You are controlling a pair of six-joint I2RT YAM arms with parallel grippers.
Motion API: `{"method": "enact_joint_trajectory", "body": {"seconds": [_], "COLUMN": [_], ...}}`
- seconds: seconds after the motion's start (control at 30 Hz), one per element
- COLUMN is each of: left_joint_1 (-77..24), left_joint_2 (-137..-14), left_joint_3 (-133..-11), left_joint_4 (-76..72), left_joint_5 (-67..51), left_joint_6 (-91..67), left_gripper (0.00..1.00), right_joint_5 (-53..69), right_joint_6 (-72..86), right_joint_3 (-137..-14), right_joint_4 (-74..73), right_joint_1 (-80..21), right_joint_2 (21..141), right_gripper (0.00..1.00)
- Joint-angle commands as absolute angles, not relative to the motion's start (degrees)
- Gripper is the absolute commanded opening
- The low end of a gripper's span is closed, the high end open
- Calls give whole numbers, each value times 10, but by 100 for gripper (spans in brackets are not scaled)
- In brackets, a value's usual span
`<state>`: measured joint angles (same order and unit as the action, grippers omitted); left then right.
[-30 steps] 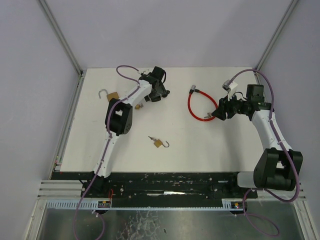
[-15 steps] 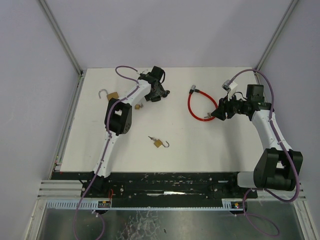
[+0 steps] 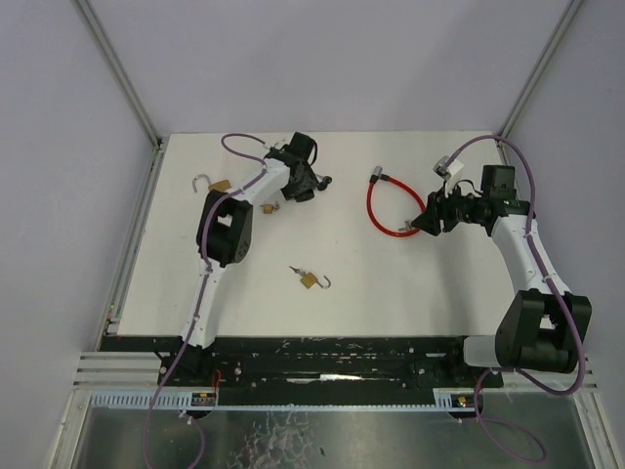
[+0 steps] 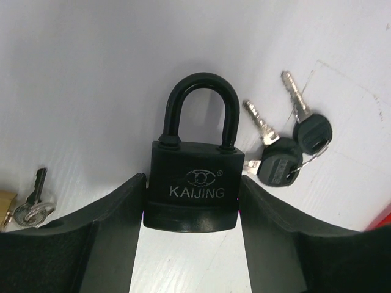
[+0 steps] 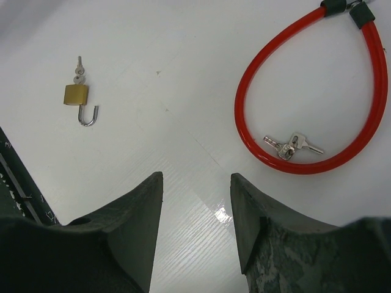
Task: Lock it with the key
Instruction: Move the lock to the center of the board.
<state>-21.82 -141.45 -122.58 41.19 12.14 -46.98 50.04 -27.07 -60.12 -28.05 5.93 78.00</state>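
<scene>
Much tighter than a second ago at the left gripper (image 4: 192,204): now clenched on the black padlock (image 4: 191,177), pads touching both flanks of its body. Lies flat on the white table (image 3: 391,293), far side, left of centre, both shackle legs seated in the body and the bow pointing away from the wrist. Reads "KAIJING" in pale letters under a small oval logo with an ® mark. Just beside its right shoulder: black-headed keys (image 4: 278,166) on a ring, two blades fanned outward. At the lower left edge of the left wrist view, only a sliver of a brass padlock (image 4: 3,207) with a small key (image 4: 33,198) next to it. From above, left arm's elbow swung slightly leftward since the earlier frame; no shift at the right arm or among the loose locks. Farther out: a second brass padlock (image 3: 217,185), shackle open, near the table's left edge; a third brass padlock (image 5: 76,94) nearer the middle, shackle open, key at its keyhole end. Over to the right, the right gripper (image 5: 197,201), released and holding nothing, above bare table just beside the red cable lock (image 5: 303,168), silver keys (image 5: 292,145) inside its loop.
</scene>
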Motion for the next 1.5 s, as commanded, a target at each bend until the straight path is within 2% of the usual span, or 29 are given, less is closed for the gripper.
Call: {"method": "enact_joint_trajectory", "body": {"seconds": [0.0, 0.2, 0.37, 0.77, 0.87, 0.9, 1.0, 1.07, 1.37, 1.47], "left_joint_1": [-212, -219, -240, -342, -367, -375, -397, -403, -404, -404], "left_joint_2": [-1343, -1263, -1231, -1204, -1211, -1218, -1236, -1243, -1221, -1209], "left_joint_3": [-1147, -1031, -971, -860, -863, -871, -898, -902, -891, -887], "left_joint_4": [322, 214, 181, 163, 163, 173, 196, 199, 184, 175], "left_joint_5": [84, 53, 41, 147, 193, 208, 251, 266, 293, 304], "left_joint_6": [-486, -496, -517, -578, -557, -548, -537, -537, -527, -516], "left_gripper": [11, 4, 0, 0, 2, 7, 35, 46, 75, 79], "right_joint_5": [528, 537, 540, 542, 541, 540, 537, 539, 541, 541], "right_joint_6": [-282, -287, -287, -292, -292, -291, -292, -292, -294, -294], "right_joint_3": [-608, -611, -610, -609, -609, -610, -609, -608, -608, -609], "right_joint_4": [-287, -293, -292, -294, -294, -294, -295, -294, -295, -296], "right_joint_1": [56, 57, 58, 58, 58, 58, 58, 58, 58, 58], "right_joint_2": [763, 760, 758, 764, 767, 767, 767, 766, 769, 769], "right_gripper": [54, 55, 55, 55, 55, 55, 55, 55, 56, 56]}}
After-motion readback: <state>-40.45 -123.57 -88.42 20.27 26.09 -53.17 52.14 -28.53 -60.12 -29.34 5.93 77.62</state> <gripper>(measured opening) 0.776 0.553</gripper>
